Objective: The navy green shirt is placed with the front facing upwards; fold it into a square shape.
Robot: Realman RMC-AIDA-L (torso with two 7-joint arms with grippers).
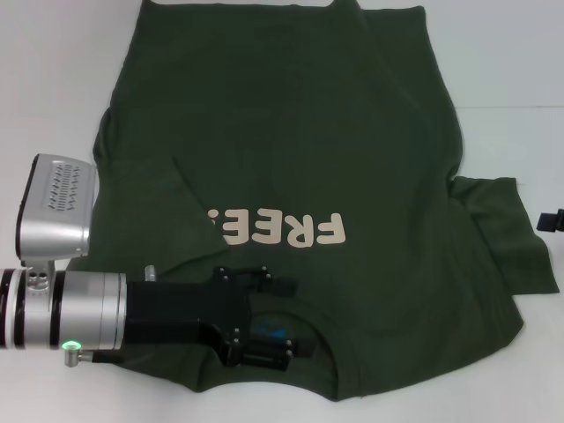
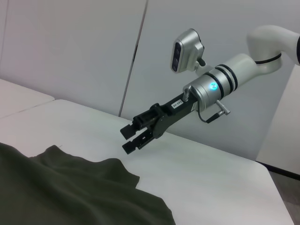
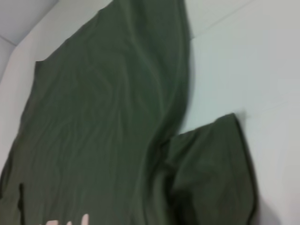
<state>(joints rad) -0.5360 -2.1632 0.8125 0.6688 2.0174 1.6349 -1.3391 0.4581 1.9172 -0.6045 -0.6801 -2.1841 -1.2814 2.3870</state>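
Here the left gripper [image 1: 275, 322] sits low over the collar end of the navy green shirt [image 1: 291, 150], near the robot's side of the table [image 1: 502, 70]. Its black fingers [image 1: 269, 357] are spread, jaws wide, with the neck label area showing between them; can't tell if the tips touch the cloth. Silver left arm comes in from the robot's left, wrist camera housing above it.

Right gripper [image 2: 136, 136] hangs in the air above bare table just beyond the shirt's right sleeve [image 2: 93, 171], fingers wide open, holding nothing. In the head view only a black bit of it shows at the right edge.

Shirt lies flat, front up, collar toward the robot, hem at the far side. Cream lettering [image 1: 282, 229] reads upside down across the chest. Left sleeve looks folded in over the body, covering part of the lettering. Right sleeve [image 1: 507, 233] is spread out on the table. White wall panels [image 2: 70, 47] behind.
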